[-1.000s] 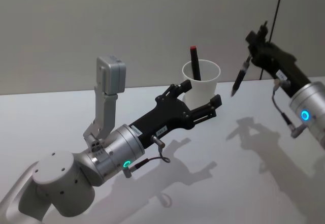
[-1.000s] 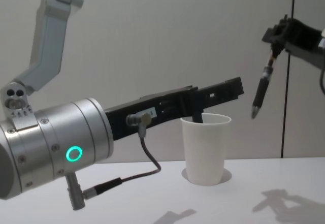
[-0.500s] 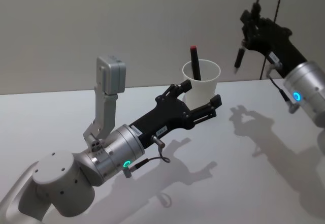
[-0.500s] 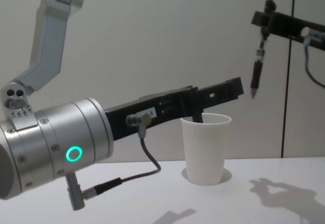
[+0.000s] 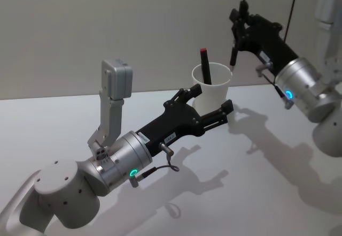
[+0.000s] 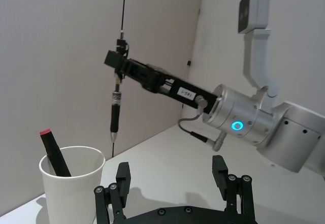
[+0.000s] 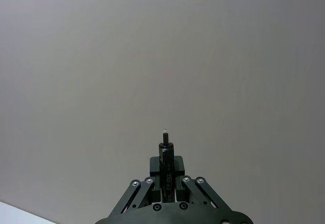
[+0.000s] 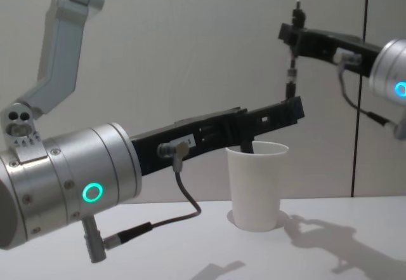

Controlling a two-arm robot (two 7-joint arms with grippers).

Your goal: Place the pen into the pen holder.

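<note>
While my right gripper (image 5: 239,28) clamps the pen (image 6: 116,113) upright, tip down, above the pen holder (image 5: 212,89), I see that white cup standing on the table (image 5: 256,161) with a red-capped marker (image 5: 205,66) leaning inside. My left gripper (image 5: 209,104) hovers beside it, fingers spread.

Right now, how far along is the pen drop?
Done: a red-capped marker already leans in the cup. In hand: the right gripper is shut on the pen, which hangs upright, tip down, above the cup's rim. The left gripper is open beside the cup. Left: lower the pen in and release.
</note>
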